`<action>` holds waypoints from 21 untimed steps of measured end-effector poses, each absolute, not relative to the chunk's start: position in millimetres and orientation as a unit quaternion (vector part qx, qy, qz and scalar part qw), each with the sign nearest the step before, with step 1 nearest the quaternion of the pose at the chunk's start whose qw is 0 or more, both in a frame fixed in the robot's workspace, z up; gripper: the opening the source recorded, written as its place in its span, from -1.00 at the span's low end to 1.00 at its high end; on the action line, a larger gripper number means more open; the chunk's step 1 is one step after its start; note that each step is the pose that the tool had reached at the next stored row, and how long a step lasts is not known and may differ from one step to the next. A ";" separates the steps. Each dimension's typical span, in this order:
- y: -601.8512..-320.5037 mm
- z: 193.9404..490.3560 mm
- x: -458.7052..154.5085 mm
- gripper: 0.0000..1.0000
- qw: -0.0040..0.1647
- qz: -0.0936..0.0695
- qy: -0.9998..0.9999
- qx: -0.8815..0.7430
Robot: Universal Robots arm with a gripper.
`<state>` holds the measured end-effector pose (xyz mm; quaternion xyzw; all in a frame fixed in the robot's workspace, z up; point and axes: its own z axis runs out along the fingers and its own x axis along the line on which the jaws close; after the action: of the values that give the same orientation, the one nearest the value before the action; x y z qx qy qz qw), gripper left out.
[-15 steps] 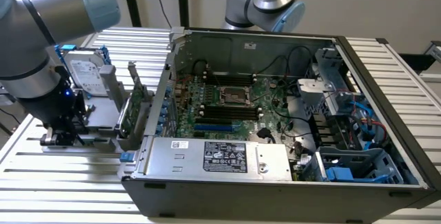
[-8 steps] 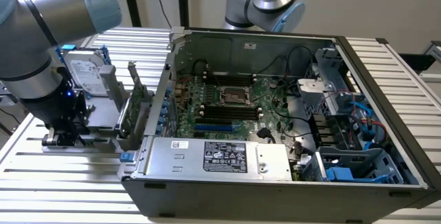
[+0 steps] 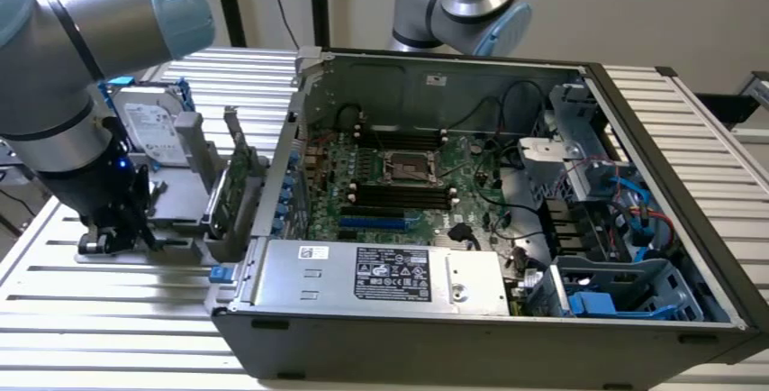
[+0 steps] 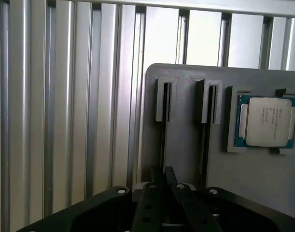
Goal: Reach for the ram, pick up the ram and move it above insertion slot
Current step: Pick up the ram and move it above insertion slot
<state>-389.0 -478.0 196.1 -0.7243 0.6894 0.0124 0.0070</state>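
Grey slotted holder (image 4: 186, 145) on the ribbed counter (image 3: 121, 319) lies just beneath the pincer (image 4: 164, 177). The ram (image 4: 162, 145) seems to stand edge-on in 1 slot there. Whether the pincer grips it, I cannot tell.

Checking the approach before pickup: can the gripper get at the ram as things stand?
Probably yes: the gripper hangs right over what looks like the ram, standing on edge in the grey holder; nothing lies between.

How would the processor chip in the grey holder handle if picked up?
The processor chip looks flat and rigid, probably light. Its smooth metal lid may be slippery, and the grey holder frames its edges closely.
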 end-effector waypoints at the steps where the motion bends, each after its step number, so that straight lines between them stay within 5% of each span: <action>1: -478.0 196.1 -389.0 -0.73 0.006 0.012 0.689 -0.724; 12: -477.6 205.3 -388.8 -0.73 0.001 0.010 0.689 -0.724; 21: -477.5 240.5 -388.4 -0.73 -0.001 0.008 0.690 -0.724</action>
<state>-388.4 -477.5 240.5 -0.7242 0.6895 0.0080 -0.0013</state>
